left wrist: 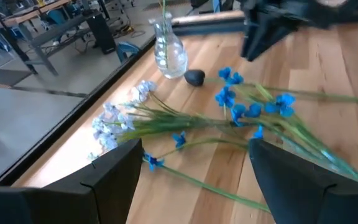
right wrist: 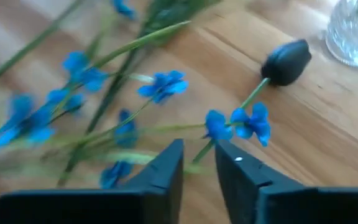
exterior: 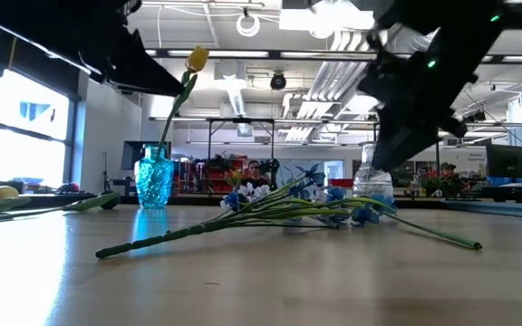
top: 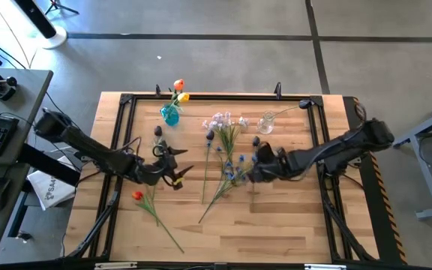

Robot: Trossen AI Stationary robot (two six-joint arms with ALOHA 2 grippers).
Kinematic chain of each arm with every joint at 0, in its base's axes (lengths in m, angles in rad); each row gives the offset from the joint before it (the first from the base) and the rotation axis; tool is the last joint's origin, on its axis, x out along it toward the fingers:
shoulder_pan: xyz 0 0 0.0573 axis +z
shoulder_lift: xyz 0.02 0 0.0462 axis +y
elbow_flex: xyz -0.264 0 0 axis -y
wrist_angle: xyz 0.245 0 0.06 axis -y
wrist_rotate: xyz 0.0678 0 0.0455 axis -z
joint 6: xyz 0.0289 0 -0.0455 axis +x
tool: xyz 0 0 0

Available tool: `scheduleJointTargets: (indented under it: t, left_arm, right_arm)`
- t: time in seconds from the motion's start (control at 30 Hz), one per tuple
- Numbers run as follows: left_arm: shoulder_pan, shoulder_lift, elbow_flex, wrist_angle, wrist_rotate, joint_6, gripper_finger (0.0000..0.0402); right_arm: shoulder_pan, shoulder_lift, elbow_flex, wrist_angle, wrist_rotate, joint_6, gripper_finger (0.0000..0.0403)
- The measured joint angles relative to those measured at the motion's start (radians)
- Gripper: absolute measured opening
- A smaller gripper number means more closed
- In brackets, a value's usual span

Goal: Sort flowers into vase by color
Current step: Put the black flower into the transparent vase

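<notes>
Blue flowers (top: 232, 169) lie in a loose heap with pale blossom sprays (top: 223, 121) at mid-surface, stems fanned toward the near edge. A dark tulip (right wrist: 286, 61) lies beside them. A red tulip (top: 137, 196) lies toward the left edge. Yellow and orange tulips (top: 179, 91) stand in the blue vase (top: 170, 114) by the far edge; the clear vase (top: 265, 123) stands right of it. Right gripper (right wrist: 199, 163) low over the blue flowers, jaws slightly parted with nothing between them. Left gripper (top: 172, 166) left of the heap, jaws spread, holding nothing.

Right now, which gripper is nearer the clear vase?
Right. The right gripper sits just below the clear vase, over the blue flowers; the left gripper is far across them.
</notes>
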Motion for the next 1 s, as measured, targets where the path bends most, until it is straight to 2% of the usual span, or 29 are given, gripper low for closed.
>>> scheduleJointTargets:
  t: [0.17, 0.3, 0.67, 1.0]
  left_arm:
    - [0.0, 0.068, 0.0, 0.009, 0.001, 0.0, 0.0284]
    - [0.0, 0.103, -0.001, 0.019, 0.001, -0.001, 0.0284]
    - [0.0, 0.135, -0.001, 0.023, 0.001, -0.034, 0.0284]
    - [0.003, 0.135, -0.001, 0.023, 0.002, -0.036, 0.0284]
  right_arm:
    - [-0.133, 0.073, 0.0, 0.055, -0.108, 0.008, 0.0157]
    - [-0.207, 0.117, 0.0, 0.073, -0.15, -0.002, 0.0167]
    - [-0.291, 0.141, -0.001, 0.096, -0.169, -0.072, 0.0111]
    - [-0.297, 0.21, 0.0, 0.118, -0.186, -0.105, 0.0077]
